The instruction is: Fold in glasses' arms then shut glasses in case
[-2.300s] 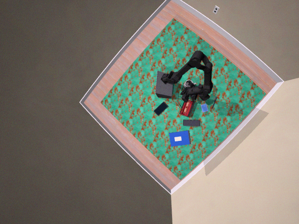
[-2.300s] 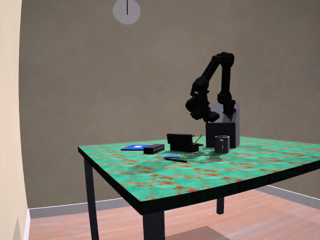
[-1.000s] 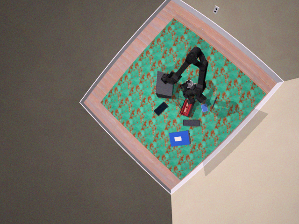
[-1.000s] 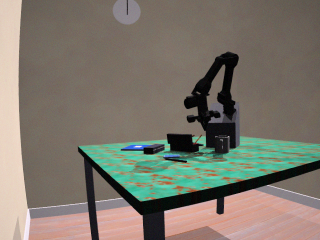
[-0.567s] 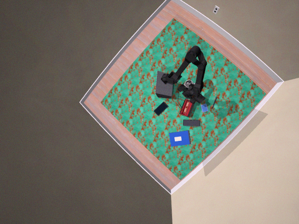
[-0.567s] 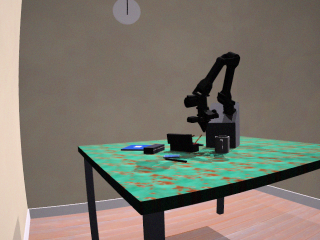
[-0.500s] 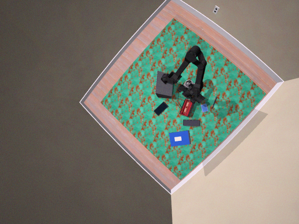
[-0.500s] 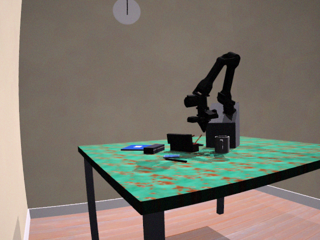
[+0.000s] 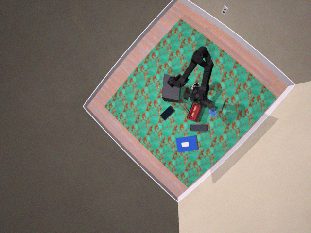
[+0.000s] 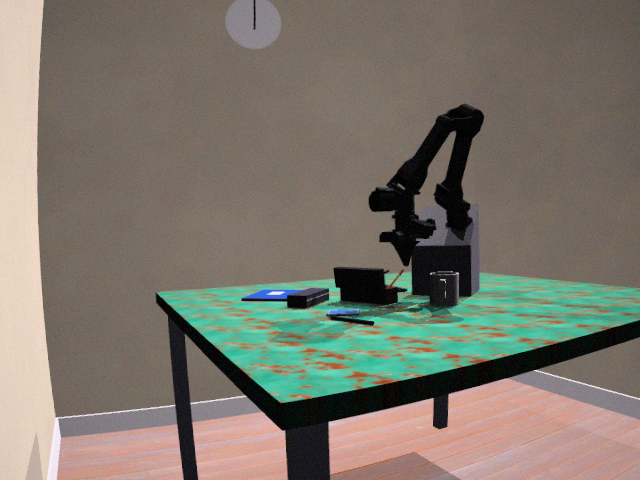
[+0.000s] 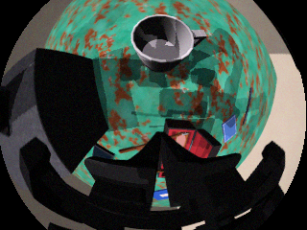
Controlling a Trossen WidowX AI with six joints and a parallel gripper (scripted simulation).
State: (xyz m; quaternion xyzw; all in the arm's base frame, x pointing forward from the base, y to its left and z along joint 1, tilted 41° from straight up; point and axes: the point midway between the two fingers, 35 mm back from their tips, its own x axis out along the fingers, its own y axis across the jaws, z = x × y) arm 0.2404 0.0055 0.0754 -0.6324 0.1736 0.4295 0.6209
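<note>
The glasses point(image 9: 193, 112) point(image 11: 181, 140) lie in the open case point(image 9: 190, 116) point(image 10: 369, 296) point(image 11: 186, 125) on the desk point(image 9: 140, 87) point(image 10: 465, 351) point(image 11: 115, 34), with the lid point(image 9: 198, 113) point(image 10: 359, 282) point(image 11: 204, 144) standing up. At least one glasses' arm point(image 10: 397, 279) point(image 11: 136, 148) sticks out past the case; the second is probably also out, but it is too thin to tell well. The hand point(image 9: 196, 96) point(image 10: 407, 264) point(image 11: 159, 135) has its fingers together, with nothing between them, and it is above and near the case.

I judge the step in hand is the folding. For this the joined tips can serve as one blunt pusher. They should come down outside the raised arm, then sweep it slowly inward around its hinge, not press on it from above. Light force is better, because the case may slide or the glasses may lift out. The mug point(image 9: 195, 85) point(image 10: 445, 290) point(image 11: 145, 57) is near also, so the wrist needs care. Only when both arms lie flat should the lid be turned down.

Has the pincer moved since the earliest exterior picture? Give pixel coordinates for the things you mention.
Yes. The exterior view shows the pincer point(image 9: 197, 98) point(image 10: 406, 264) point(image 11: 159, 135) lower, nearer the level of the mug's point(image 9: 193, 87) point(image 10: 444, 290) point(image 11: 162, 61) rim.
</note>
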